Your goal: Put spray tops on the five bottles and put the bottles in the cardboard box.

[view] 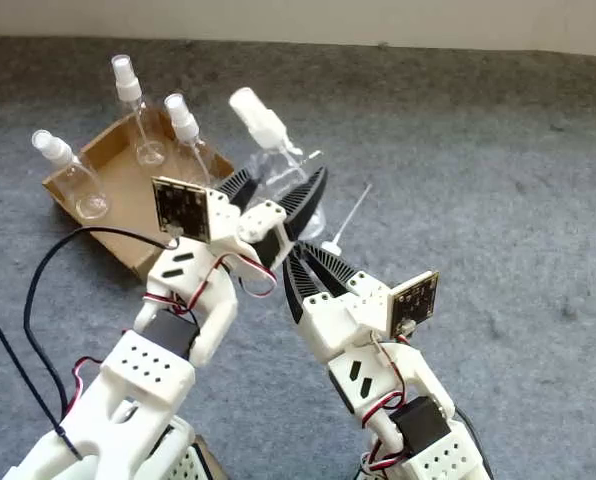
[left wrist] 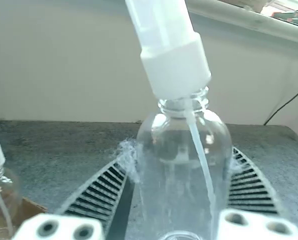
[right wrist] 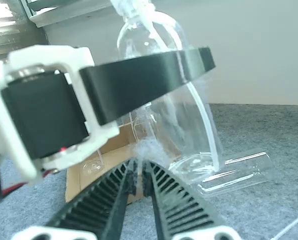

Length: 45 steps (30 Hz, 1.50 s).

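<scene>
My left gripper [view: 283, 185] is shut on a clear bottle [view: 273, 170] held above the carpet beside the cardboard box [view: 118, 195]. A white spray top [view: 258, 118] sits tilted on its neck, its tube down inside the bottle [left wrist: 179, 165]. In the left wrist view the ribbed fingers [left wrist: 96, 192] press both sides of the bottle. My right gripper [view: 296, 258] is just in front of it, shut with nothing held, its tips [right wrist: 139, 170] near the bottle's base. Three capped bottles [view: 78, 185] [view: 141, 115] [view: 190, 140] stand in the box.
A loose spray top with a long tube [view: 346, 222] lies on the grey carpet right of the grippers. A clear bottle without a top [right wrist: 239, 172] lies on its side beyond the held one. A black cable [view: 38, 290] curves along the left arm.
</scene>
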Motion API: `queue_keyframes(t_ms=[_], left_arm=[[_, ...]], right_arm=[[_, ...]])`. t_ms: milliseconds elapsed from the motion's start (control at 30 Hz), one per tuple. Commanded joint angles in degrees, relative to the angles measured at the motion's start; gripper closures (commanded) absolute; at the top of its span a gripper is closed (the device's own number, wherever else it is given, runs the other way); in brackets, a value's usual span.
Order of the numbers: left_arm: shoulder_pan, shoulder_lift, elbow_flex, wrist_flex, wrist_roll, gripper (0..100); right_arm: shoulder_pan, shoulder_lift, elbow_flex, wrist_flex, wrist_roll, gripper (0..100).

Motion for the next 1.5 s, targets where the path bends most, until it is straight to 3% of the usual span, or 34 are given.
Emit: queue_keyframes(t_ms=[0, 600, 767, 1033, 1467], left_arm=[[3.6, -0.2, -0.3, -2.0, 0.5, 84], [4.7, -0.5, 2.2, -1.1, 0.8, 84], [4.8, -2.6, 2.2, 3.7, 0.9, 84], [6.1, -17.0, 2.4, 16.9, 0.7, 84], [6.0, -20.4, 3.6, 18.7, 0.6, 84]], right_arm=[[0.7, -0.7, 10.2, -1.8, -0.5, 98.3], [-0.4, -0.3, 10.2, 0.2, -0.5, 98.3], [-0.4, -0.3, 10.2, 2.0, -0.4, 98.3], [-0.4, -0.3, 10.2, 2.2, -0.4, 98.3], [-0.4, -0.3, 10.2, 3.7, -0.4, 98.3]])
